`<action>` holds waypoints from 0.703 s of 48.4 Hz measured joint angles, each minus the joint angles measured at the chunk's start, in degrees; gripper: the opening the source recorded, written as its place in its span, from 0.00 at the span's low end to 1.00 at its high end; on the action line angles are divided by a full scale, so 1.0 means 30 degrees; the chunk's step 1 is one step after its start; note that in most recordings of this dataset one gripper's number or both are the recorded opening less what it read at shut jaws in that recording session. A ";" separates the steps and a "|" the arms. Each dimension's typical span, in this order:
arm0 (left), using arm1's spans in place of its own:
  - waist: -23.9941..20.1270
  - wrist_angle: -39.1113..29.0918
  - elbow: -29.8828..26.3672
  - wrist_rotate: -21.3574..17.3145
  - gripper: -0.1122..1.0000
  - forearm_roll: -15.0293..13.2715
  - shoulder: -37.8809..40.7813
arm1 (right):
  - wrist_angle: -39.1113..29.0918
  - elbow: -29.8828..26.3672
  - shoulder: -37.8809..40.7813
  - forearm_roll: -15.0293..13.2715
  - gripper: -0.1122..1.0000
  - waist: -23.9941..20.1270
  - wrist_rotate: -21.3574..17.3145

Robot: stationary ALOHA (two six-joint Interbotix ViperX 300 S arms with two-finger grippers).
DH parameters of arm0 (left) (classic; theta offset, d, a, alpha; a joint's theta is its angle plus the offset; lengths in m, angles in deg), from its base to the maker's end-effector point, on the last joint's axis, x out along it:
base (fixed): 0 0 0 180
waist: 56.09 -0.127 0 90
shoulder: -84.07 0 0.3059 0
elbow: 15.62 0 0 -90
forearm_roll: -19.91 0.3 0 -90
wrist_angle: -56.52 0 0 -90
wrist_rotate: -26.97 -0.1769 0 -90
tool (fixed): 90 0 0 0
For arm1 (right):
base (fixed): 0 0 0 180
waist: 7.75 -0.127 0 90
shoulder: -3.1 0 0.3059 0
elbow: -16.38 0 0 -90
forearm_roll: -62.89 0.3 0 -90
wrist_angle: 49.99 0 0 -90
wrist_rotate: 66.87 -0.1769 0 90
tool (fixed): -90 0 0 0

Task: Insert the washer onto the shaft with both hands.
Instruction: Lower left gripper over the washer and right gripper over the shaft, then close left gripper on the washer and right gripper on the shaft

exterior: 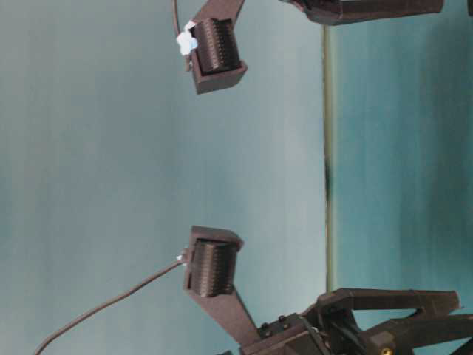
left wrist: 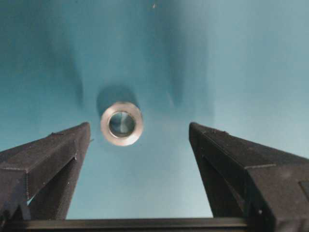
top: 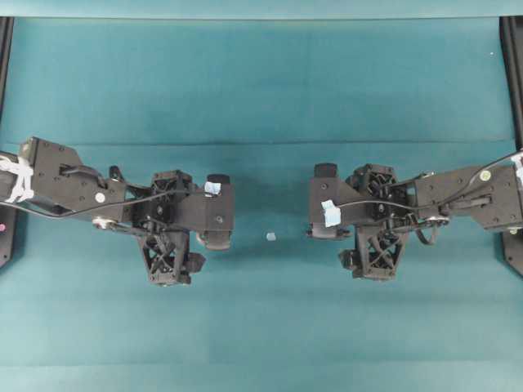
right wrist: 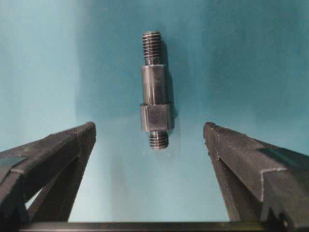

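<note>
Grippers face each other across the teal table [top: 261,82] in your overhead view, left gripper [top: 217,214] on the left, right gripper [top: 324,202] on the right, well apart, with a tiny pale bit [top: 270,237] on the cloth between them. Look through the left wrist camera and you see both fingers [left wrist: 48,154] spread wide, nothing between them; the washer [left wrist: 121,123] lies flat on the cloth just ahead, nearer the left finger, touching neither. Through the right wrist camera the fingers [right wrist: 53,154] also stand wide apart and hold nothing; the shaft [right wrist: 155,90] lies on the cloth ahead, lengthwise away from you, threaded at both ends, its hex collar toward the near end.
</note>
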 measured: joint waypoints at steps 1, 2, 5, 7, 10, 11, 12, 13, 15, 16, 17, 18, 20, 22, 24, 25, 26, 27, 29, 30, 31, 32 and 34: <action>0.0000 0.0000 -0.0029 0.0000 0.93 0.0000 0.0059 | 0.0059 0.0000 0.0029 0.0000 0.85 0.0000 -0.0029; 0.0000 0.0000 0.0000 0.0000 0.93 -0.0029 0.0117 | 0.0117 0.0000 0.0059 0.0000 0.85 0.0000 0.0000; -0.0029 0.0000 0.0000 0.0000 0.93 0.0000 0.0264 | 0.0234 0.0000 0.0146 0.0000 0.85 0.0000 0.0000; 0.0000 0.0000 0.0000 0.0000 0.93 0.0000 0.0352 | 0.0352 0.0000 0.0234 0.0000 0.85 0.0000 -0.0029; 0.0000 0.0029 0.0000 -0.0029 0.93 0.0000 0.0469 | 0.0439 0.0000 0.0381 -0.0029 0.85 0.0000 0.0000; 0.0000 0.0029 0.0000 -0.0059 0.93 0.0000 0.0469 | 0.0469 0.0000 0.0410 0.0000 0.85 0.0000 -0.0029; 0.0000 0.0059 -0.0029 -0.0059 0.93 0.0000 0.0527 | 0.0498 0.0000 0.0469 0.0000 0.85 0.0000 0.0000; 0.0000 0.0088 -0.0029 -0.0059 0.93 0.0000 0.0586 | 0.0527 0.0000 0.0498 -0.0029 0.85 0.0000 0.0000; 0.0000 0.0176 -0.0029 -0.0117 0.93 -0.0029 0.0645 | 0.0586 0.0000 0.0586 0.0000 0.85 0.0000 0.0000; 0.0000 0.0205 -0.0029 -0.0205 0.93 0.0000 0.0674 | 0.0615 0.0000 0.0615 -0.0029 0.85 0.0000 0.0000; 0.0000 0.0234 0.0000 -0.0205 0.93 -0.0029 0.0674 | 0.0645 0.0000 0.0645 -0.0029 0.85 -0.0029 0.0000; 0.0000 0.0264 -0.0029 -0.0146 0.93 0.0000 0.0674 | 0.0674 0.0000 0.0674 0.0000 0.85 0.0000 0.0000; 0.0000 0.0293 -0.0029 -0.0117 0.93 0.0000 0.0674 | 0.0762 -0.0029 0.0703 -0.0029 0.85 0.0000 0.0000; -0.0029 0.0293 -0.0029 -0.0264 0.93 0.0000 0.0703 | 0.0850 0.0000 0.0762 -0.0029 0.85 0.0000 0.0000; -0.0088 0.0322 -0.0029 -0.0234 0.93 0.0000 0.0703 | 0.0879 0.0000 0.0762 -0.0029 0.85 0.0000 0.0000; -0.0088 0.0322 -0.0029 -0.0234 0.93 0.0000 0.0674 | 0.0908 0.0000 0.0791 0.0000 0.85 0.0000 0.0000; -0.0117 0.0322 -0.0029 -0.0234 0.93 -0.0029 0.0703 | 0.0937 0.0000 0.0791 -0.0029 0.85 -0.0029 0.0000; -0.0146 0.0352 -0.0029 -0.0234 0.93 0.0000 0.0703 | 0.0937 0.0000 0.0791 -0.0029 0.85 -0.0029 0.0000; -0.0234 0.0322 -0.0029 -0.0205 0.93 0.0000 0.0703 | 0.0967 0.0000 0.0820 -0.0029 0.85 0.0000 0.0000; -0.0264 0.0322 -0.0029 -0.0264 0.93 0.0000 0.0703 | 0.0967 0.0000 0.0820 -0.0029 0.85 0.0000 0.0000; -0.0293 0.0322 -0.0029 -0.0293 0.93 0.0000 0.0703 | 0.0967 0.0000 0.0820 -0.0029 0.85 0.0000 0.0000; -0.0352 0.0352 -0.0029 -0.0293 0.93 0.0000 0.0703 | 0.0996 0.0000 0.0820 -0.0029 0.85 0.0000 0.0000; -0.0439 0.0322 -0.0029 -0.0234 0.93 0.0000 0.0703 | 0.1055 0.0059 0.0820 0.0000 0.85 0.0000 0.0000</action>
